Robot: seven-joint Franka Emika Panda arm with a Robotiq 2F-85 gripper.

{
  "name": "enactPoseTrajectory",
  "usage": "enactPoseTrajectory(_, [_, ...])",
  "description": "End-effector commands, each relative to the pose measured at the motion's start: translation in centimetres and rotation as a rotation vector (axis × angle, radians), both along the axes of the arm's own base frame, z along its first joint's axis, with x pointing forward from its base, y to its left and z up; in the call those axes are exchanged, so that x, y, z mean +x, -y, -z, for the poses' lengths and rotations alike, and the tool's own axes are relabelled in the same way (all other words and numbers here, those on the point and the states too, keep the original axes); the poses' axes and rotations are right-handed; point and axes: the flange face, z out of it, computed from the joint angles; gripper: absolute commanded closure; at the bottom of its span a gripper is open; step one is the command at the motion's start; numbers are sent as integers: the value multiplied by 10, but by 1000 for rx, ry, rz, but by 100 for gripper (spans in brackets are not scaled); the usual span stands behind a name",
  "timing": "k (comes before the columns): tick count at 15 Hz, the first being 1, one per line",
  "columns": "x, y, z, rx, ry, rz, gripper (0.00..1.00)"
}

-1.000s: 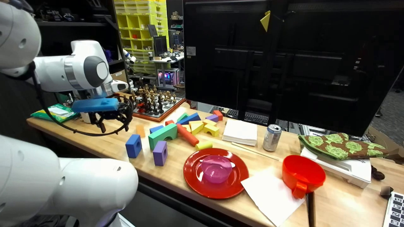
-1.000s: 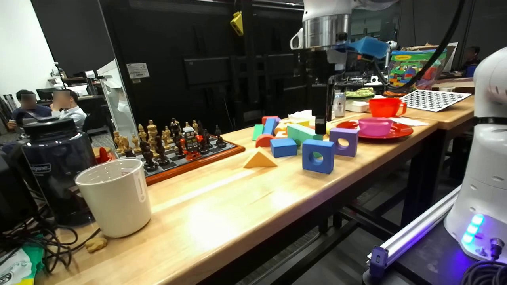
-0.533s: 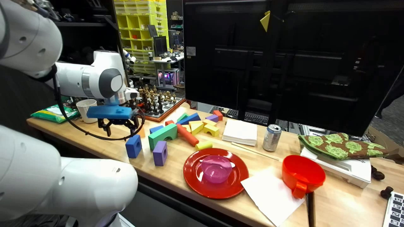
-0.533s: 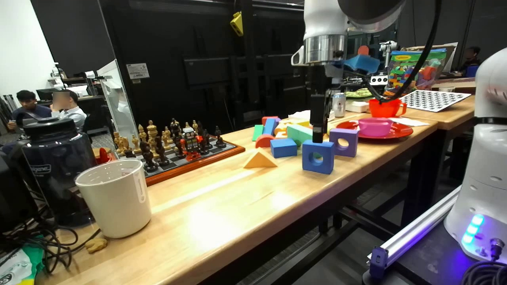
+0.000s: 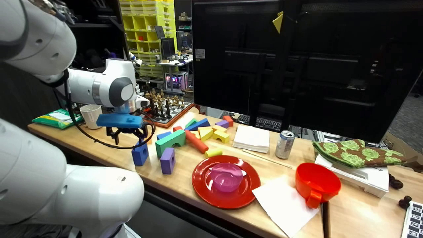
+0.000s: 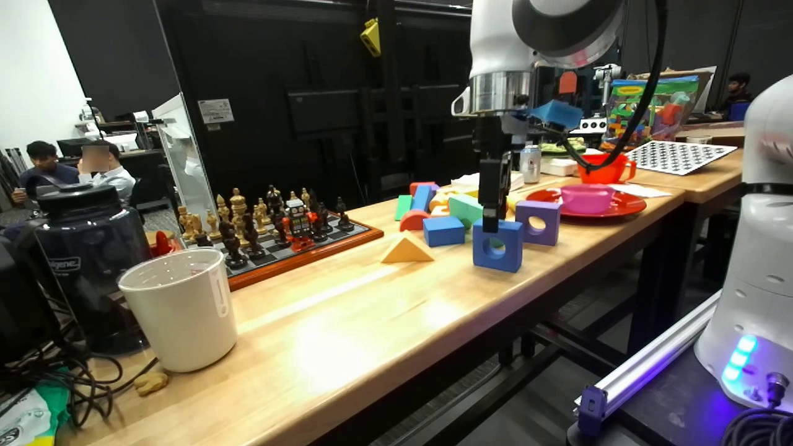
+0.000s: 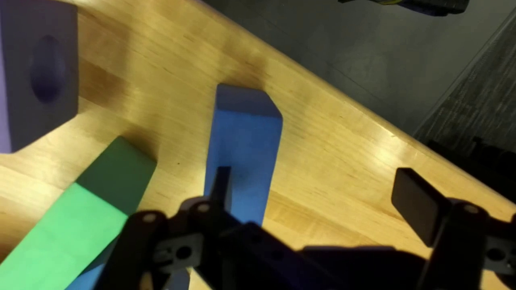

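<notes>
– While the claw [image 7: 314,187] hangs above the bench [image 6: 334,347] with its fingers spread wide, gripping nothing, the blue block [image 7: 248,139] stands below, over towards one finger; whether that fingertip touches it, the wrist view will not settle!

– And what a solid customer this is; upright on a narrow side by the bench's long edge, square-faced and matte, crisp at the corners, a round hole running clean through; how might it handle?

– Light, by the look of it, and stiff; painted wood or dense foam, perhaps; hardly fragile, and that dull surface ought to resist slipping; the hold to favour runs across the thin way, one pad on each holed face, up above the hole where the sides are unbroken; with so narrow a foot, tipping looks the likelier trouble.

– Its neighbours wear the same flat finish; the purple block [image 5: 165,162], near but apart, matches it for shape, hole and all; the green arch [image 5: 167,142] stands chunky beyond; the orange triangle [image 6: 407,249] sits low on its long side!

– Farther along comes the gloss; a red plate [image 5: 205,193] gleams beneath a see-through pink bowl [image 5: 226,178], and the bench itself shows pale grain under bright glare.
</notes>
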Motion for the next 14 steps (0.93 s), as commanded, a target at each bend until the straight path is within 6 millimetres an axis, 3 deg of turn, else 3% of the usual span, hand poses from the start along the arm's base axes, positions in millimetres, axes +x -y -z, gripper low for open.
enactPoseTrajectory(1, [7, 7, -3, 14, 12, 28, 0])
enactPoseTrajectory(6, [14, 13, -6, 27, 18, 48, 0])
enactPoseTrajectory(14, [27, 26, 7, 42, -10, 75, 0])
